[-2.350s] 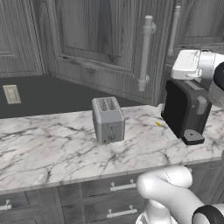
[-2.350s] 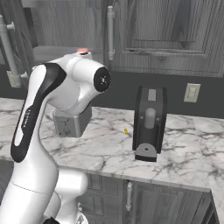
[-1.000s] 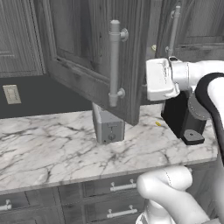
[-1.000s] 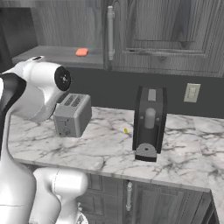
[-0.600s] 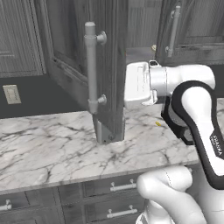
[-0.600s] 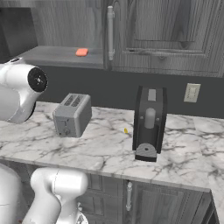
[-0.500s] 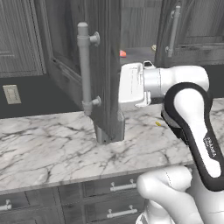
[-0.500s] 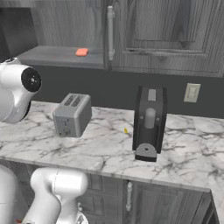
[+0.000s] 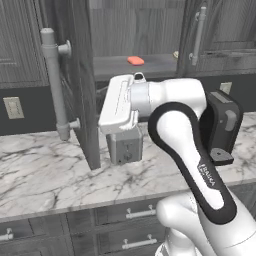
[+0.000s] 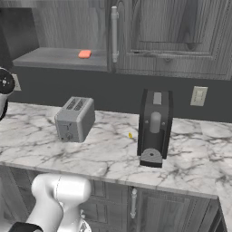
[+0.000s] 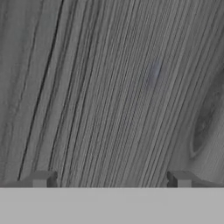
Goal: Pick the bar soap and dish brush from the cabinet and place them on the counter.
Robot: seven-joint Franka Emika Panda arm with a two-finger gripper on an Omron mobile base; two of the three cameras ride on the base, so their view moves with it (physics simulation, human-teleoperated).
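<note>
The cabinet stands open, its door [image 9: 80, 75] swung out toward the left. On the grey shelf [image 10: 54, 59] lies the small orange-red bar soap [image 9: 135, 60] [image 10: 84, 54]. The dish brush just shows at the shelf's right end. My gripper [image 11: 111, 179] is open, its two fingertips wide apart with nothing between them, right up against the wood grain of the door's inner face. In the left base view my white hand [image 9: 119, 101] sits just right of the door's edge, below the shelf and above the counter [image 9: 45, 180].
A silver toaster [image 10: 74, 118] stands on the counter [image 10: 104, 154] under the shelf, a dark coffee machine [image 10: 155, 129] to its right. A tiny yellow speck [image 10: 130, 135] lies between them. The door's long bar handle [image 9: 54, 85] juts to the left. The neighbouring cabinet door [image 10: 172, 31] is closed.
The cabinet door has swung further open to the left with my hand following behind it. The shelf and the bar soap are now uncovered in the left base view.
</note>
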